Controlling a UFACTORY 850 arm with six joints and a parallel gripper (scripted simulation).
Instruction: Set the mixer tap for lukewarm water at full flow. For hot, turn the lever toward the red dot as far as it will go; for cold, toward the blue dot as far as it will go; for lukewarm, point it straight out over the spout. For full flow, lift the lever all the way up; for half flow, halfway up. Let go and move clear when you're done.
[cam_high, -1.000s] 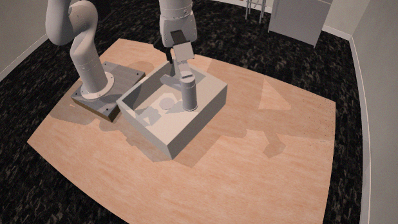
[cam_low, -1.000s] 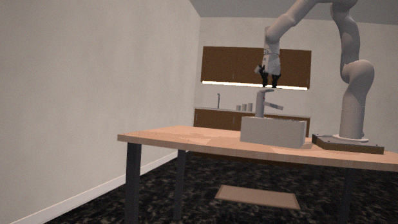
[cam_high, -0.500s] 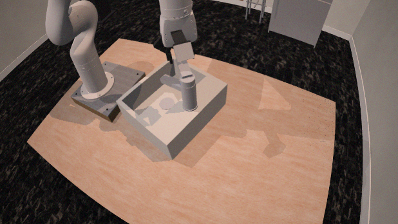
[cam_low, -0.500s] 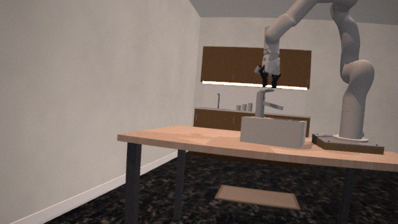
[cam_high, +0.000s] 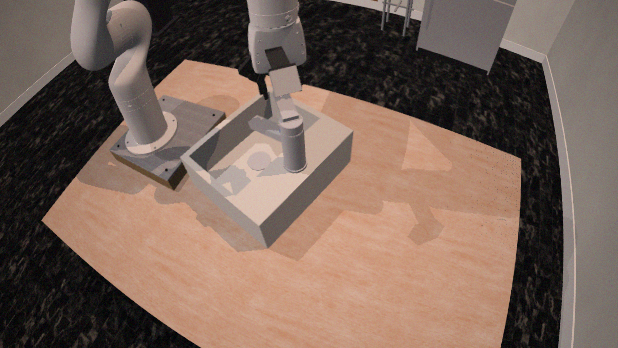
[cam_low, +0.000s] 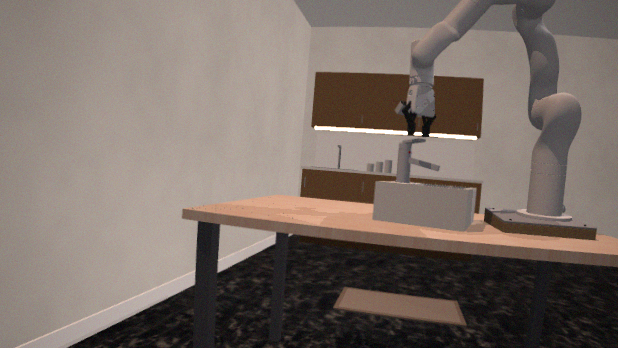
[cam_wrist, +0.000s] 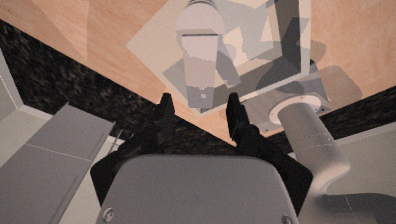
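The grey mixer tap (cam_high: 294, 147) stands upright on the light grey sink basin (cam_high: 265, 165) on the wooden table. Its spout (cam_low: 425, 164) points toward the arm's base. The flat lever (cam_low: 412, 142) lies low on top of the tap, and no red dot shows under it. My gripper (cam_low: 418, 131) hangs open and empty just above the lever's free end, fingers pointing down and apart from it. In the wrist view the lever (cam_wrist: 201, 65) runs toward the gap between my two dark fingers. The blue dot is not visible.
The arm's base plate (cam_high: 160, 137) sits right beside the basin on the table. The tap's foot stands on the basin's flat rim. A white cabinet (cam_high: 462, 30) stands on the dark floor beyond the table.
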